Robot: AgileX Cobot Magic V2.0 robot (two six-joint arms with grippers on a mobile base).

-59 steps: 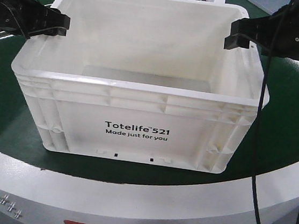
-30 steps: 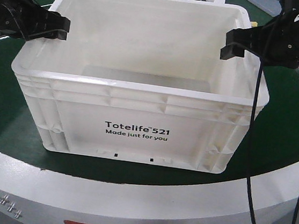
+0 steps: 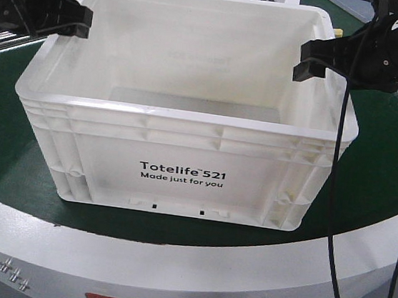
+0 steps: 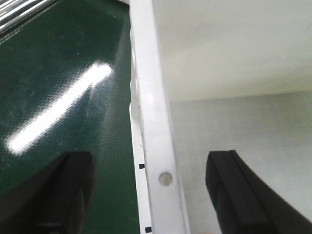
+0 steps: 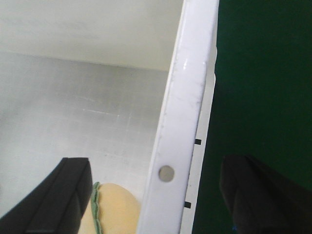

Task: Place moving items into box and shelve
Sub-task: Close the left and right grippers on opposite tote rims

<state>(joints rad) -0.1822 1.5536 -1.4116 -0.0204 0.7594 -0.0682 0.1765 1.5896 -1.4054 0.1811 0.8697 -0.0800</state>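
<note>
**A:** What does the box look like?

**B:** The box (image 3: 182,169) is a large white plastic tote, ribbed below its rim. "Totelife 521 Made just for you" is printed in black on the near wall. It stands upright with its top open on the green desk (image 3: 385,185).

**A:** And the toys?

**B:** The yellow-orange plush (image 5: 119,207), which has a green edge, lies on the box floor close to the right-hand wall. Only part of it shows, low in the right wrist view. I cannot tell whether it touches the wall.
</note>
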